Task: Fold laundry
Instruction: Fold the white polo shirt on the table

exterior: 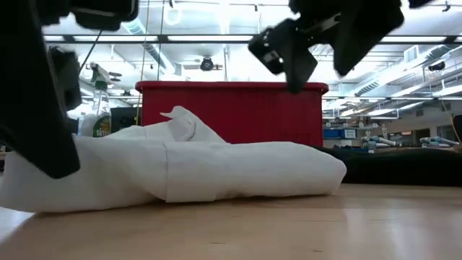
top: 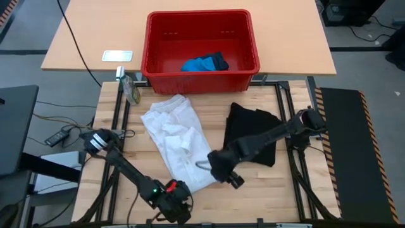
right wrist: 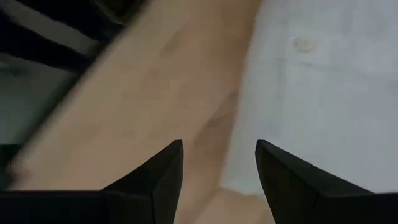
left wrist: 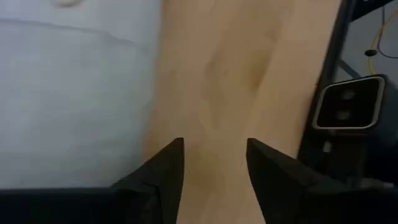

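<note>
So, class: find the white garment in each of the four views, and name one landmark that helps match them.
High view: white garment lies mid-table, between both grippers.
Low view: it stretches across the middle, before the red basket.
Left wrist view: it fills one side, beside bare wood.
Right wrist view: it fills one side.
Shared landmark: the red basket, in the high and low views only.

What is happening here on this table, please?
A two-armed robot is folding laundry. A white garment lies crumpled in the middle of the wooden table, and a black shirt lies beside it. A small blue piece is in the red basket at the far edge. Both end effectors are open and hold nothing: the left end effector is over bare wood near the white garment's front corner, and the right end effector hangs well above its edge.
</note>
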`<state>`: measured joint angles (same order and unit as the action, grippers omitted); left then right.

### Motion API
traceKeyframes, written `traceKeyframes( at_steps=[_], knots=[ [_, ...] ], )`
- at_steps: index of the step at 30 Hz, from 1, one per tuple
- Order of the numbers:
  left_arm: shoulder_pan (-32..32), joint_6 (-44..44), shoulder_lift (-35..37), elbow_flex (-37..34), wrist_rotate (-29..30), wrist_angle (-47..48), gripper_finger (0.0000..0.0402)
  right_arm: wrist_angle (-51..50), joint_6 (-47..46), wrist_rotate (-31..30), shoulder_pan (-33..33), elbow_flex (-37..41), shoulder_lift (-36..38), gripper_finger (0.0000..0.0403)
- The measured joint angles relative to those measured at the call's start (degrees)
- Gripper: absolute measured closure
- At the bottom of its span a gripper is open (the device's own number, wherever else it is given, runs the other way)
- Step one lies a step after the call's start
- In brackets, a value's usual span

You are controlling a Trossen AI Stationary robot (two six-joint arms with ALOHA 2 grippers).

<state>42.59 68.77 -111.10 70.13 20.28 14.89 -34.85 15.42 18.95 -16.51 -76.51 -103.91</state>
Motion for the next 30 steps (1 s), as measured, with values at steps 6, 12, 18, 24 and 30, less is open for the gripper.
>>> traceKeyframes(
  at_steps=[6,12,18,24,30],
  knots=[
    [-0.2,0.3,-2.9,7.6,1.3,6.4,0.0261,8.1,-4.1,-14.1,-6.7,1.0,-2.8,0.0196],
    [-1.1,-1.9,-3.5,15.6,2.1,18.5,0.0281,7.2,-14.1,-18.2,-7.9,1.2,-4.2,0.0196],
    [-3.6,-5.4,-3.4,18.8,2.3,22.2,0.0285,8.3,-17.0,-22.2,-8.2,4.0,-4.2,0.0199],
    [-4.2,-2.3,-3.5,15.2,1.9,19.5,0.0254,11.5,-18.2,-22.4,-8.1,8.8,-4.2,0.0197],
    [-4.0,-3.8,-3.5,11.5,1.9,19.0,0.0176,19.8,-19.9,-22.6,-8.0,15.1,-4.2,0.0197]
  ],
)
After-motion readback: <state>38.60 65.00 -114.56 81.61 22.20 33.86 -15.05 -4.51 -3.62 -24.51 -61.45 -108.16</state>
